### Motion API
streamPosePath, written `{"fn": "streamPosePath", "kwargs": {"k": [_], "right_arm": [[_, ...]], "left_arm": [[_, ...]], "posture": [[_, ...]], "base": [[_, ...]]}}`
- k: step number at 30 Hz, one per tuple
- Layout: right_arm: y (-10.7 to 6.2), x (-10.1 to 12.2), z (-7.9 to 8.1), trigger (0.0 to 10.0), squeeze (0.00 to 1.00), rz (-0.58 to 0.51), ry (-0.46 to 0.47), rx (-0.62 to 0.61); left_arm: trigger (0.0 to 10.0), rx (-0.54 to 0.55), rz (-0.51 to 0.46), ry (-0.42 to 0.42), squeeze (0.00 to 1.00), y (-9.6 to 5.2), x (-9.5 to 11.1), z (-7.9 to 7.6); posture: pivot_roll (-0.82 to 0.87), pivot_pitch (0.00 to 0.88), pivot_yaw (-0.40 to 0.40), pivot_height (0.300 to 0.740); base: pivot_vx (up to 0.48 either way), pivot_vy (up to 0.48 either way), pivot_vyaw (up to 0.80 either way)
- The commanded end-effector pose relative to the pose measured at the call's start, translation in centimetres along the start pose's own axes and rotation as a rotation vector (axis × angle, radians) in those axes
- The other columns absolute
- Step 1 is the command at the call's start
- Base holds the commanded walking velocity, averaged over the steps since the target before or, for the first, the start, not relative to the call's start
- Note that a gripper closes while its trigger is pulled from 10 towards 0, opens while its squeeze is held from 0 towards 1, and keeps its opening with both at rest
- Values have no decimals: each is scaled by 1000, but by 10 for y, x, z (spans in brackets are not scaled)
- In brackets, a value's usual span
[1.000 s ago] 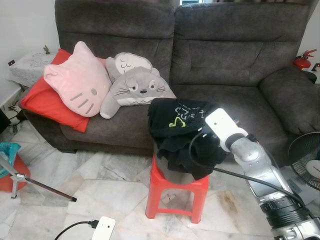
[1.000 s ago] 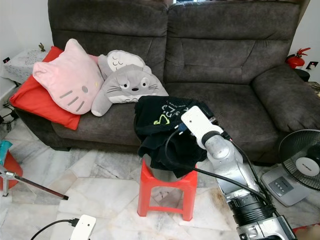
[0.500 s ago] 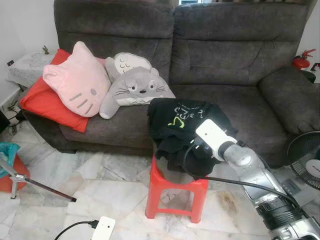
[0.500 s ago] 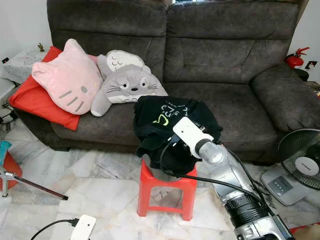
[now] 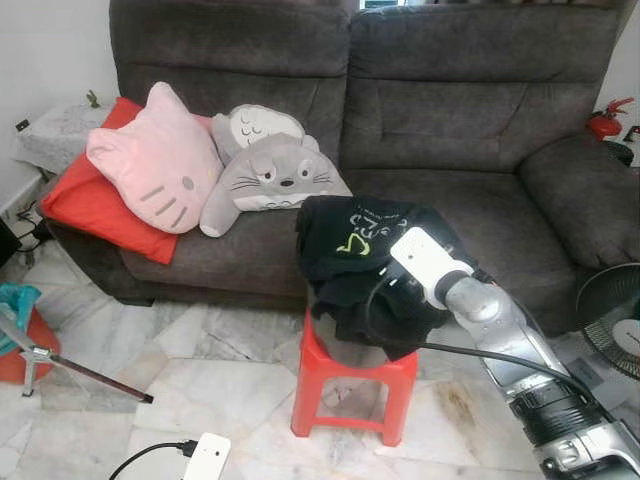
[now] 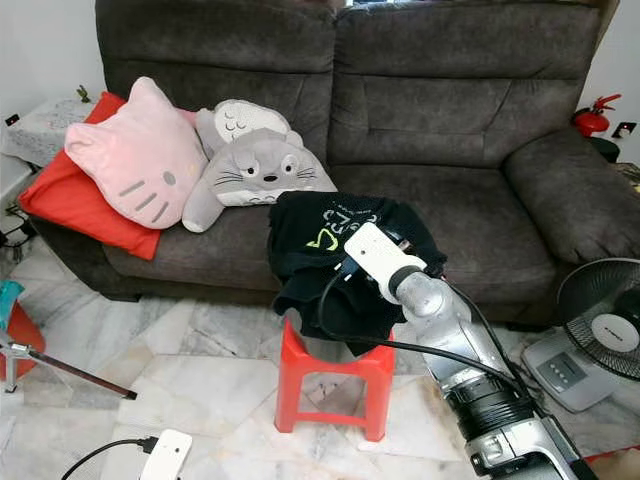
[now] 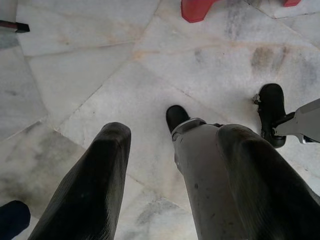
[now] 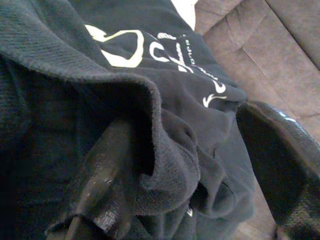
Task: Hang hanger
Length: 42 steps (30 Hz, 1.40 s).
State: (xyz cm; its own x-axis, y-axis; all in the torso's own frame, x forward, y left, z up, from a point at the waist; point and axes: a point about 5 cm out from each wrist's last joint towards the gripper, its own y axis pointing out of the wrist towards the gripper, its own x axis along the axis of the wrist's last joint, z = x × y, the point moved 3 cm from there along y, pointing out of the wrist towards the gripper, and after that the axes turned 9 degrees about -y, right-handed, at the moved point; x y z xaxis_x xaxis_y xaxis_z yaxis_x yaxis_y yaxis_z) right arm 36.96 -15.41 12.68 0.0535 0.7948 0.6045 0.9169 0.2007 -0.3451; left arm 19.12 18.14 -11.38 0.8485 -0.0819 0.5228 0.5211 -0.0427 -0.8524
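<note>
Black, ribbed fingers of the right gripper (image 8: pixel 200 165) are spread wide, one tucked under a fold of the soft dark shirt (image 5: pixel 360 250) heaped on the red plastic stool (image 5: pixel 350 385). Left gripper (image 7: pixel 170 170) hangs parted over marble floor (image 7: pixel 100 75).

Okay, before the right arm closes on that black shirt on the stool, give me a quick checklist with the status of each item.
1. Right gripper fingers open: ok, spread wide.
2. Cloth between the fingers: ok, a fold of the black shirt lies against one finger.
3. Shirt supported: ok, piled on the red stool in front of the sofa.
4. Hanger located: cannot tell, none can be made out in the cloth.
5. Left gripper out of the way: ok, open above the floor.
</note>
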Motion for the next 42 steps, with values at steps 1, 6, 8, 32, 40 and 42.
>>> {"fn": "streamPosePath", "kwargs": {"k": [1,6,8,32,40,42], "right_arm": [[0,-4,-3,10000,0,18,15,-9],[1,-7,0,0,0,34,10,-4],[1,-7,1,0,0,35,9,-4],[2,-7,-1,0,0,47,29,-25],[1,-2,-33,0,0,35,43,-154],[0,4,-43,0,0,15,43,-188]], "left_arm": [[10000,5,3,9,0,0,0,1],[10000,6,2,10,0,0,0,1],[10000,6,2,10,0,0,0,1],[10000,6,3,10,0,0,0,1],[10000,6,1,12,0,0,0,1],[10000,6,0,12,0,0,1,1]], "posture": [[33,0,-10,740],[34,0,-10,740],[35,0,-10,740],[36,0,-10,740],[34,0,-6,740],[29,0,-4,740]], "base": [[0,0,0],[0,0,0],[0,0,0],[0,0,0],[0,0,0],[0,0,0]]}}
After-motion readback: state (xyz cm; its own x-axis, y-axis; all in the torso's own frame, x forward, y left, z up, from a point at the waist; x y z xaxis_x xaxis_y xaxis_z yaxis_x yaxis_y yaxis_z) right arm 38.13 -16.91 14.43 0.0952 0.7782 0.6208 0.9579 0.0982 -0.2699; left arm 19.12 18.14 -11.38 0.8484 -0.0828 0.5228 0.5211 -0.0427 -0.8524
